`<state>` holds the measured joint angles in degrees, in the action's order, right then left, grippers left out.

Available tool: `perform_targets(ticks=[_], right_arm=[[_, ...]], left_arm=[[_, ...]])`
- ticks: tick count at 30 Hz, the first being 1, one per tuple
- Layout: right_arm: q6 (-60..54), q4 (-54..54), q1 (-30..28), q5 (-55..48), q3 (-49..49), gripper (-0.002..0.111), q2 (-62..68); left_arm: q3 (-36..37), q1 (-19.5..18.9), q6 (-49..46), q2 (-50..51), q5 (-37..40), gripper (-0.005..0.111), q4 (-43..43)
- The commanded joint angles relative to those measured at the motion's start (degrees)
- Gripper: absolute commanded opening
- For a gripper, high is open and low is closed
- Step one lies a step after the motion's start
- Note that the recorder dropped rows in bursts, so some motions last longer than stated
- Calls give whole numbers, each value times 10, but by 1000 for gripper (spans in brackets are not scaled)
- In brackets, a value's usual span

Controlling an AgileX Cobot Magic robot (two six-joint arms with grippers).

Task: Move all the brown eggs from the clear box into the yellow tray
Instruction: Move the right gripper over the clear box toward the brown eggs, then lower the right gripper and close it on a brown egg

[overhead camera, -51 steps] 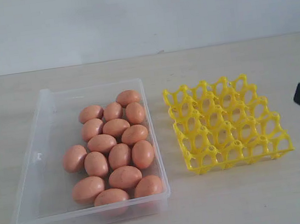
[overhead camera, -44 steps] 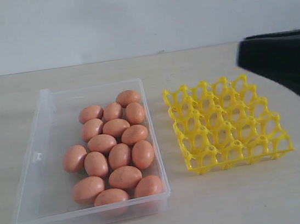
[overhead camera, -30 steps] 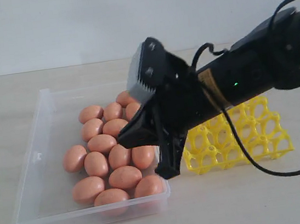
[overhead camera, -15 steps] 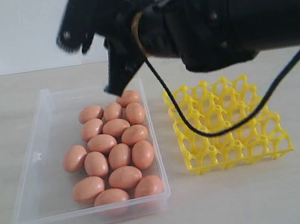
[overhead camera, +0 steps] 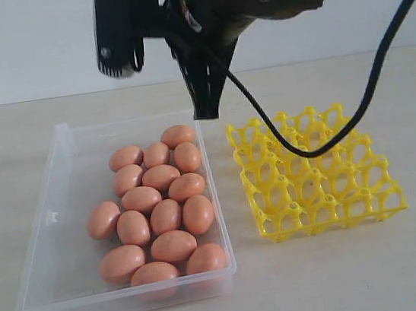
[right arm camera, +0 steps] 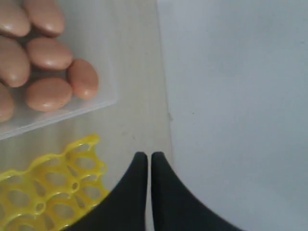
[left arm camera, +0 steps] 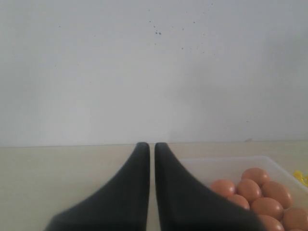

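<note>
Sixteen brown eggs (overhead camera: 166, 216) lie packed together in the clear box (overhead camera: 60, 252), filling the half of its floor nearest the yellow tray (overhead camera: 327, 213), with one egg set a little apart toward the box's bare half. The box sits on the pale table (overhead camera: 362, 273), and the tray stands just beside the box's long wall, not touching it. The right claw (overhead camera: 206, 113) hangs tips-down over the box's far corner on the tray side, just beyond the farthest egg; its two dark fingers are pressed together and pinch nothing (its own camera shows the same, the right claw (right arm camera: 148, 155) closed to a thin seam, with the box corner, a few eggs and a bit of tray lattice in view). A black cable (overhead camera: 369, 96) from that arm loops in the air beyond the box, over the tray. The left claw (left arm camera: 148, 144), seen only by its own camera, is likewise pressed together and bare, with a corner of the box and several eggs just beside it.
</note>
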<state>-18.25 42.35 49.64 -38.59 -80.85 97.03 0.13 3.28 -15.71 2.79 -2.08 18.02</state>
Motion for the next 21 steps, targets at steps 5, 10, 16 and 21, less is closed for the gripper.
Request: perform_targets(ticks=[5,10,16,21], right_arm=[[144,-209,-35,-162,-114,0,77],[-108,-554,-75,-314,-188,0,165],[-220,-577,-47,-314,-189,25,215],[16,-541,-38,-220,-193,47,240]], left_arm=[[-1,2,-3,2,-9,4,3],[-1,2,-3,2,-9,4,3],[-1,2,-3,2,-9,4,3],[-1,2,-3,2,-9,4,3]])
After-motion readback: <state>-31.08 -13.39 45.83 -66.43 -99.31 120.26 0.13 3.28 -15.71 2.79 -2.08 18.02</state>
